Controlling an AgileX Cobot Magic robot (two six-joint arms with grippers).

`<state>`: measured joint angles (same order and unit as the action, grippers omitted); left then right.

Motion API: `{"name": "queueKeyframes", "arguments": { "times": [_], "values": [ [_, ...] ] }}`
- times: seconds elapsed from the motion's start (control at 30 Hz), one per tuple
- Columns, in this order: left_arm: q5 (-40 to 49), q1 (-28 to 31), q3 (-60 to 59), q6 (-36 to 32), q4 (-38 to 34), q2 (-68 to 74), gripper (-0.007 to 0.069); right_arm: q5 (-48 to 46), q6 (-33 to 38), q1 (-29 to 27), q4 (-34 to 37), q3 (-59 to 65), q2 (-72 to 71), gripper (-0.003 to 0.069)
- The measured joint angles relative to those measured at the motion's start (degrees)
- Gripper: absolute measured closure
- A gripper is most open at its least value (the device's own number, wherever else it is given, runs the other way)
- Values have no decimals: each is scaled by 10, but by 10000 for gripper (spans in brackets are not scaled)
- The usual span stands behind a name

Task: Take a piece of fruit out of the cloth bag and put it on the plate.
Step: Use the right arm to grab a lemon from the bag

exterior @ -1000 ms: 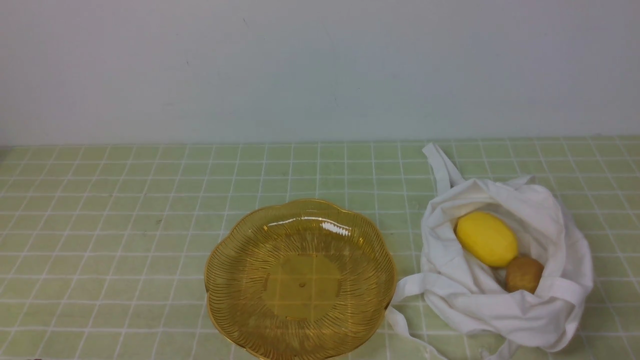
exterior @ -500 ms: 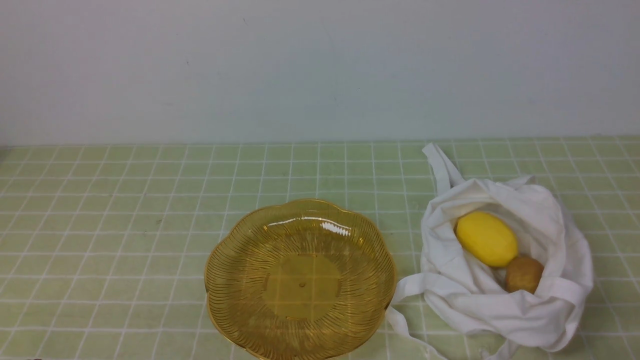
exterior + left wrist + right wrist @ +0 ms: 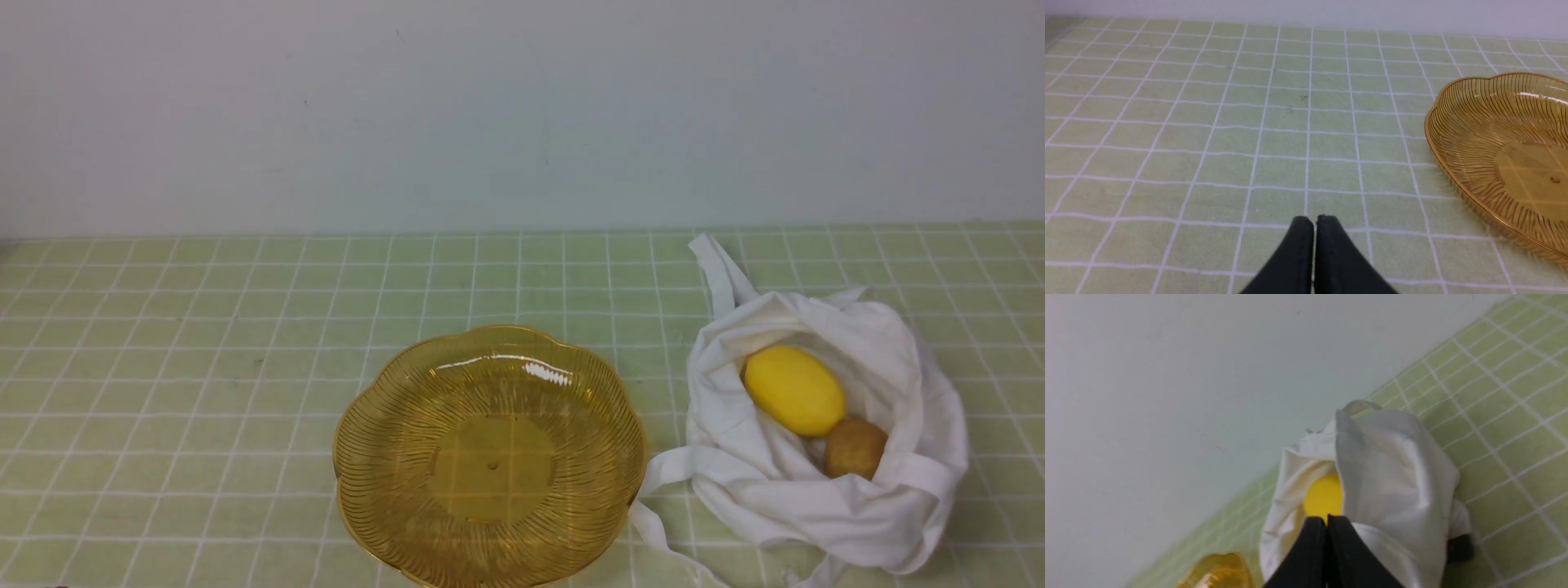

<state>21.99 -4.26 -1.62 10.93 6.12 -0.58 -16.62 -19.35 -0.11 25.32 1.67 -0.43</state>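
Observation:
The yellow lemon (image 3: pixel 794 389) lies in the open white cloth bag (image 3: pixel 824 498) at the front right of the table, with a small brown fruit (image 3: pixel 855 447) touching it. The amber plate (image 3: pixel 490 457) stands empty to the left of the bag. Neither gripper shows in the front view. In the right wrist view my right gripper (image 3: pixel 1326 518) is shut and empty, short of the bag (image 3: pixel 1396 473), with the lemon (image 3: pixel 1323 497) beyond its tips. In the left wrist view my left gripper (image 3: pixel 1314 219) is shut and empty above the bare cloth, left of the plate (image 3: pixel 1498 159).
A green checked tablecloth (image 3: pixel 204 367) covers the table, and a pale wall stands behind it. The bag's long straps (image 3: pixel 718 273) trail toward the wall and toward the plate's front right rim.

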Motion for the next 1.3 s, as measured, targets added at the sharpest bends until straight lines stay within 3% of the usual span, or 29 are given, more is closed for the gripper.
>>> {"name": "queueKeyframes", "arguments": {
  "times": [0.33, 0.53, 0.63, 0.7, 0.83, 0.9, 1.1, 1.17, 1.3],
  "values": [
    [0, 0, 0, 0, 0, 0, 632, 17, -12, 0, 41, 0, 0, 673],
    [0, 0, 0, 0, 0, 0, 632, 9, 99, 0, 10, -76, 2, 673],
    [0, 0, 0, 0, 0, 0, 632, -56, 171, 0, -12, -171, 48, 673],
    [0, 0, 0, 0, 0, 0, 632, -159, 218, 0, -31, -261, 144, 673],
    [0, 0, 0, 0, 0, 0, 632, -278, 260, 0, -44, -337, 298, 673],
    [0, 0, 0, 0, 0, 0, 632, -295, 278, 0, -41, -354, 356, 673],
    [0, 0, 0, 0, 0, 0, 632, -322, 420, 0, 65, -400, 538, 655],
    [0, 0, 0, 0, 0, 0, 632, -323, 515, 12, 150, -406, 590, 610],
    [0, 0, 0, 0, 0, 0, 632, -290, 614, 45, 217, -408, 640, 499]
  ]
}}
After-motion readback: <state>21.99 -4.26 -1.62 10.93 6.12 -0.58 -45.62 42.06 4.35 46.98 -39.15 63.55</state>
